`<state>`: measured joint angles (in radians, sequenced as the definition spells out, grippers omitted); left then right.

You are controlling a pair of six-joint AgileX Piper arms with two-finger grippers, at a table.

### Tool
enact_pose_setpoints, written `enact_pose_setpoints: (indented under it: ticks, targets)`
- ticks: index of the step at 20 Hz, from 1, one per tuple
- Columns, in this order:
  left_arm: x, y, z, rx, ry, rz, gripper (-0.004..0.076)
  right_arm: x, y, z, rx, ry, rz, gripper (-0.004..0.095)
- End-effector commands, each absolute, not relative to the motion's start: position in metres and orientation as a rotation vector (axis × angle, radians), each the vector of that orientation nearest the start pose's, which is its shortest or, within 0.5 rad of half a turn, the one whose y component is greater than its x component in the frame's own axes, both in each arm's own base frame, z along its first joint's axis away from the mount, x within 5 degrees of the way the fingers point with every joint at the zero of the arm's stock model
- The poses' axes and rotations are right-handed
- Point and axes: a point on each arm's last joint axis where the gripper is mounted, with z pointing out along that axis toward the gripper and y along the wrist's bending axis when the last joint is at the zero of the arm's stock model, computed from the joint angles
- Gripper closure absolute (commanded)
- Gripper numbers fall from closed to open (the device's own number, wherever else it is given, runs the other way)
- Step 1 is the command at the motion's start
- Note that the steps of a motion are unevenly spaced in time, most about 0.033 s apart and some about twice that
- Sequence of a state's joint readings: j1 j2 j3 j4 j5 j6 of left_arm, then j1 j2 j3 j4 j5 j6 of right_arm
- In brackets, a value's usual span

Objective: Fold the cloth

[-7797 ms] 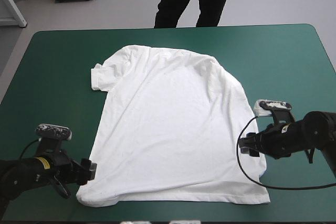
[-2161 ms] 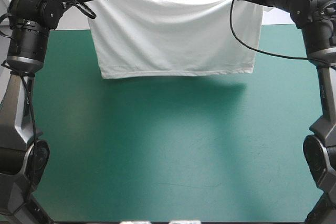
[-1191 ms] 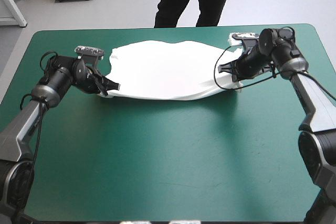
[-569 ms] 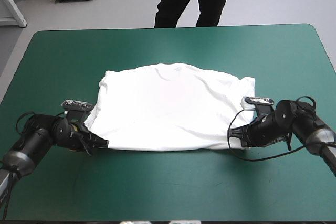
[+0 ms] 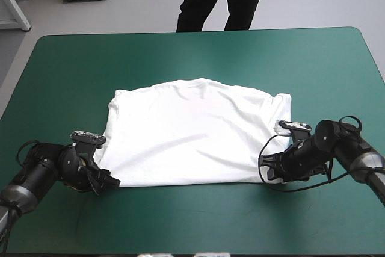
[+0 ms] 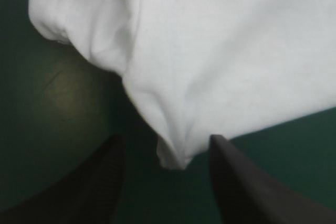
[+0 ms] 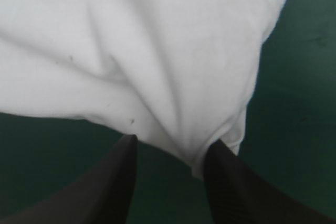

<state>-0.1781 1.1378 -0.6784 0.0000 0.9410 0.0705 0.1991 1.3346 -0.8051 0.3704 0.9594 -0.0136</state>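
My left end effector [image 5: 112, 182] and right end effector [image 5: 269, 171] rest open on the teal-green counter [image 5: 192, 52], each straddling a near corner of the T-shirt [image 5: 195, 130]. It lies mid-counter, a wide white folded rectangle, softly wrinkled, with its far edge bowed.

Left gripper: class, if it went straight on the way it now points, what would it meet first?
The T-shirt, most likely: its corner lies just ahead of the open left gripper, though depth is unclear.

shirt [image 5: 195, 130]: white, folded in half
pose: lying flat, a few wrinkles
place: middle of the table
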Motion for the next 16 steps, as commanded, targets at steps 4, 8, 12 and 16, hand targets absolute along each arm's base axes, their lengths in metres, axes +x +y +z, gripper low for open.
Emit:
enact_pose_setpoints:
  ticks: [4,8,12,16]
  targets:
    - [0.197,-0.027,0.305,0.3,2.72,0.093,0.0125,0.224,0.075,0.298,-0.074,2.779,0.555,0.0376]
    - [0.21,-0.024,0.357,0.19,2.552,0.13,0.0125,0.231,0.069,0.353,-0.121,2.673,0.44,0.0378]
    - [0.212,-0.01,0.354,0.046,2.609,0.165,0.0125,0.233,0.068,0.383,-0.137,2.594,0.419,0.0378]
    - [0.231,-0.002,0.34,-0.063,2.644,0.038,0.0125,0.233,0.067,0.386,-0.133,2.591,0.415,0.0378]
